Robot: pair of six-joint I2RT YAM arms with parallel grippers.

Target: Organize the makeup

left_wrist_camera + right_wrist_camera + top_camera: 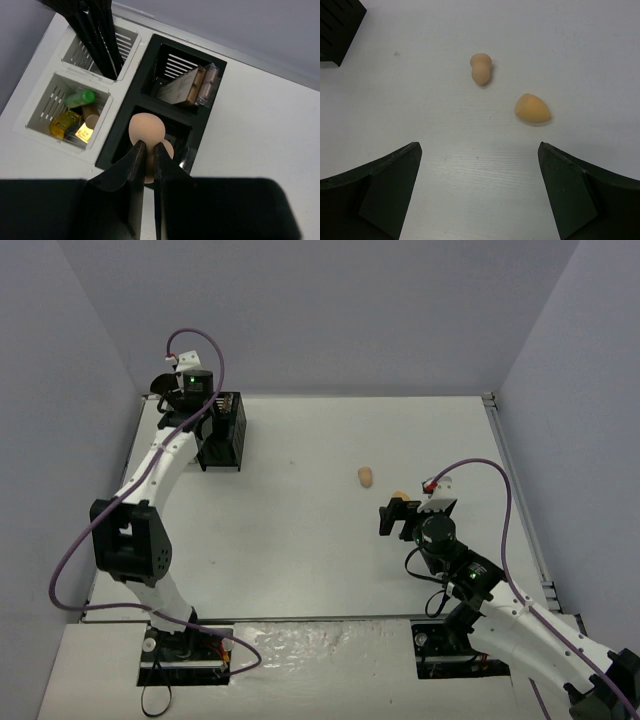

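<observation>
We take the black slatted plastic organizer bin (118, 142) as our reference. Touching its left side stands the white slatted organizer bin (75, 78). Its far cell holds thin black brushes (100, 40); its near cell holds a green tube (81, 97) and a gold lipstick (65, 123). The black bin's far cell holds flat rectangular palettes (180, 87) and rose-gold tubes (209, 82).

Above the black bin's near cell, the left gripper (149, 146) is closed tight on a peach egg-shaped foam sponge (146, 129). It pinches the narrow lower end, and the broad end stands clear above the fingertips. A second peach sponge (168, 150) shows in that cell, just beside one finger. We judge the held sponge light, soft and compressible, not fragile, and it may cling to the pads on release. The cell walls stand close around, so room for opening is tight.

Well to the right of the black bin, on the white table (420, 100), lie a waisted peach sponge (481, 68) and an orange-peach teardrop sponge (532, 108), near each other but apart. The right gripper (477, 150) hangs over them with jaws spread wide, holding nothing. We judge either best taken across its widest girth with a gentle squeeze. Open table surrounds both, and the table's right edge lies well off.
</observation>
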